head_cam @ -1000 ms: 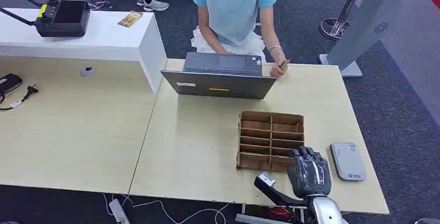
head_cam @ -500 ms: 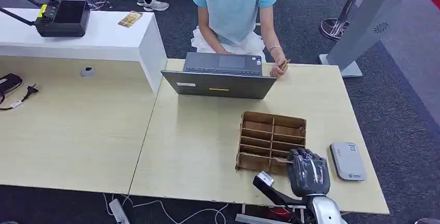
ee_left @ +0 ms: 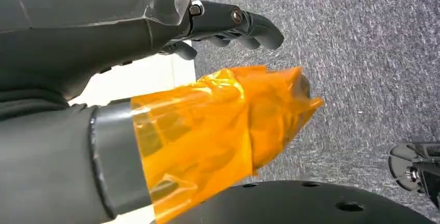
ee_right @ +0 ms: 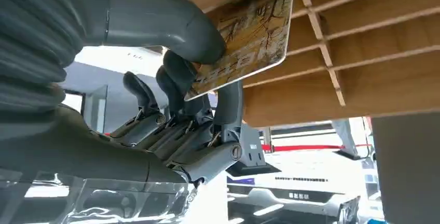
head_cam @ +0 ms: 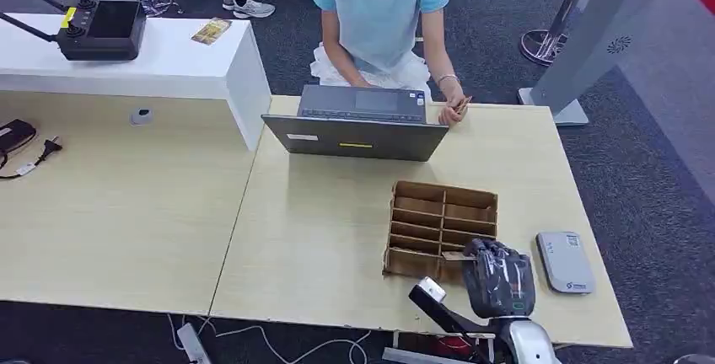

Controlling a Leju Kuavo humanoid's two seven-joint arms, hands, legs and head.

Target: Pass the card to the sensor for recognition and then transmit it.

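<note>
From the head view, the right robot hand (head_cam: pixel 499 278) sits at the near right corner of the cardboard organizer (head_cam: pixel 441 229), its back turned up so the fingers are hidden underneath. A sliver of the card (head_cam: pixel 456 256) pokes out to the left of the knuckles, right at the organizer's near row; how it is pinched is hard to make out here. The grey sensor (head_cam: pixel 565 261) lies flat just to the right of the hand, apart from it. On the far side of the counter (head_cam: pixel 320 238), a laptop (head_cam: pixel 358 124) stands open, with a person (head_cam: pixel 379 10) seated behind it, cut off at the top edge, one hand (head_cam: pixel 451 111) resting by the laptop's corner.

Over to the left wrist view: the left robot hand (ee_left: pixel 155 37) hangs over grey carpet (ee_left: pixel 363 53), dark fingers (ee_left: pixel 249 24) loosely curled with nothing in them. Its thumb (ee_left: pixel 218 125) is wrapped in orange film, blurring its shape.

Now the right wrist view, and here it's plain. The thick grey thumb (ee_right: pixel 166 19) presses on one face of the yellow patterned card (ee_right: pixel 249 37), dark fingers (ee_right: pixel 179 79) backing it from the other side: a firm pinch. The card's free end is held clear above the wooden dividers of the organizer (ee_right: pixel 363 42). Print on the card is too blurred to read. The background beyond the hand is bright and washed out.
</note>
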